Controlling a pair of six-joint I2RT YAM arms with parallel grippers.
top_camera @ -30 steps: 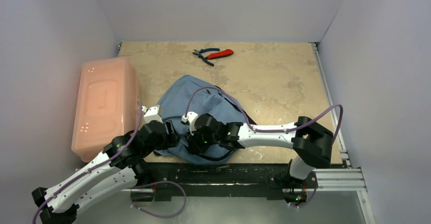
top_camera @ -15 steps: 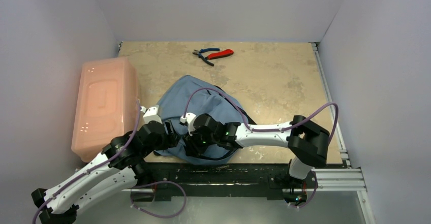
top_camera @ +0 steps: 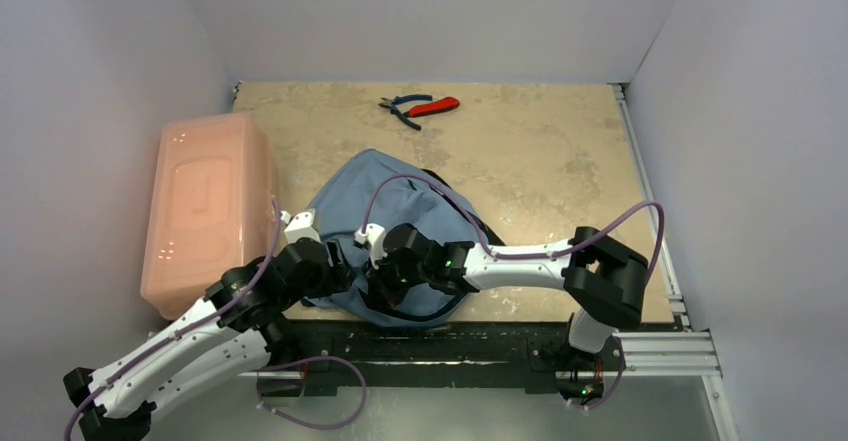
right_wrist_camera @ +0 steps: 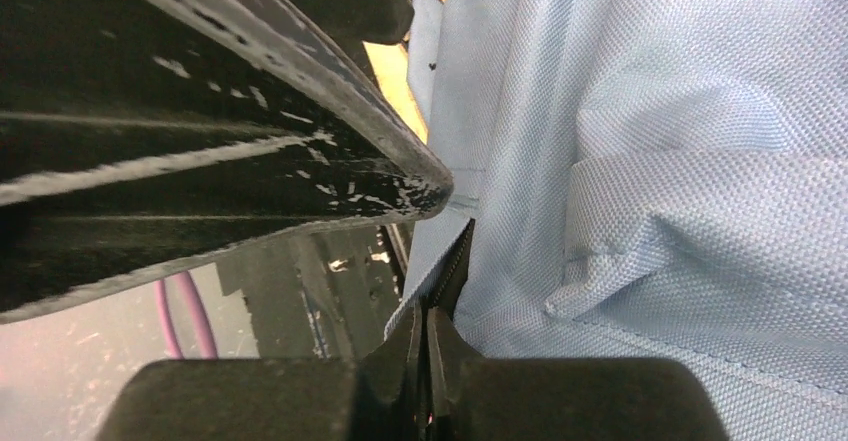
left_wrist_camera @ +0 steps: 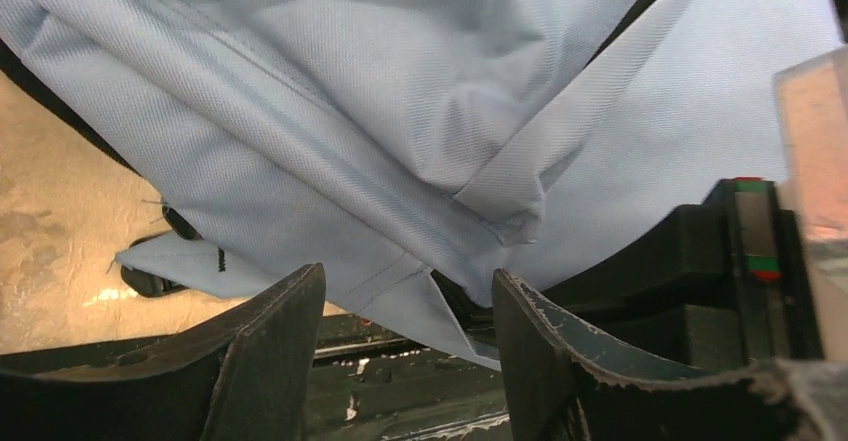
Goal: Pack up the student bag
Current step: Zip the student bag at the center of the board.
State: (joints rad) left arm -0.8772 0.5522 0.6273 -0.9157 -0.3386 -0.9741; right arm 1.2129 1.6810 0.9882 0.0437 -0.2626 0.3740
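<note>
Student bag lies crumpled at lower centre of the top view, at the near edge of the table. Right gripper has its jaws closed, pinching the bag's dark-trimmed edge. Left gripper sits just beside it, jaws spread apart, a fabric corner between them. Pink box stands at left; pliers lie at top centre.

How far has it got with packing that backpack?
Barely started: nothing is visibly packed. In hand: the right gripper seems to pinch the student bag at its near edge, and the left gripper is open astride it. Left: the pliers and pink box lie outside.
</note>
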